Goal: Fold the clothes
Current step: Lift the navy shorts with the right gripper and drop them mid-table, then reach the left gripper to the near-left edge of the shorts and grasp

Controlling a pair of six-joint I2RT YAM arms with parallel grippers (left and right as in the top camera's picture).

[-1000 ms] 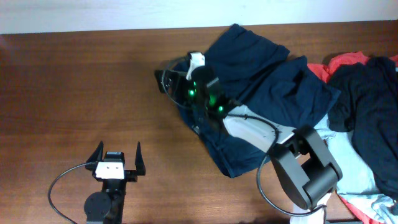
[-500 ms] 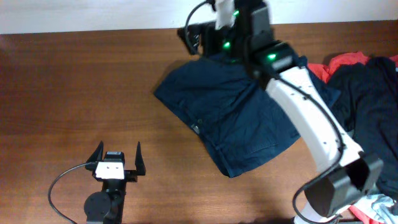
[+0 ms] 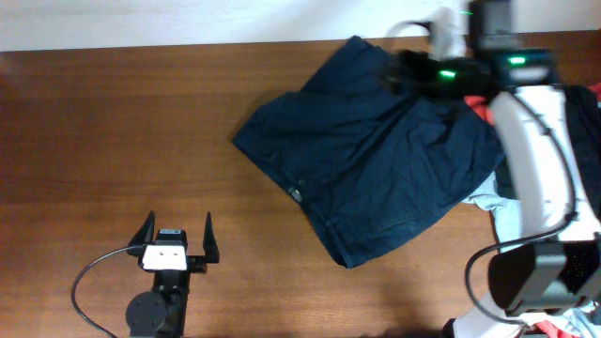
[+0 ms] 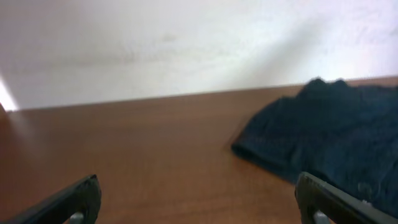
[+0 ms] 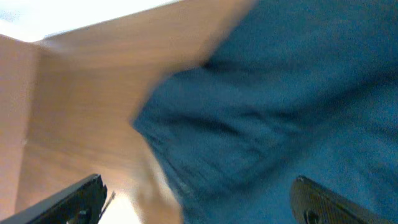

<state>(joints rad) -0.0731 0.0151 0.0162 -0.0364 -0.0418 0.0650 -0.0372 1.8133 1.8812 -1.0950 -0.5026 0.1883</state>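
Observation:
The dark navy shorts (image 3: 376, 174) lie spread open on the brown table (image 3: 113, 122), waistband edge toward the front left. My right gripper (image 3: 401, 66) hovers over the shorts' back edge. Its wrist view is blurred, with the fingers (image 5: 199, 186) wide apart, open and empty, and the navy cloth (image 5: 292, 106) below them. My left gripper (image 3: 178, 233) rests open at the front left, well clear of the shorts. Its wrist view shows the open fingers (image 4: 199, 190) over bare wood and the shorts' left corner (image 4: 323, 134) ahead on the right.
A pile of other clothes lies at the right edge: a dark garment (image 3: 584, 150), a bit of red cloth (image 3: 481, 109) and a light blue T-shirt (image 3: 488, 200) peeking from under the shorts. A white wall (image 4: 186, 43) borders the table's back edge.
My right arm has swung from the shorts' left side up to the back edge and then to the right. The shorts now lie spread flatter, reaching further left.

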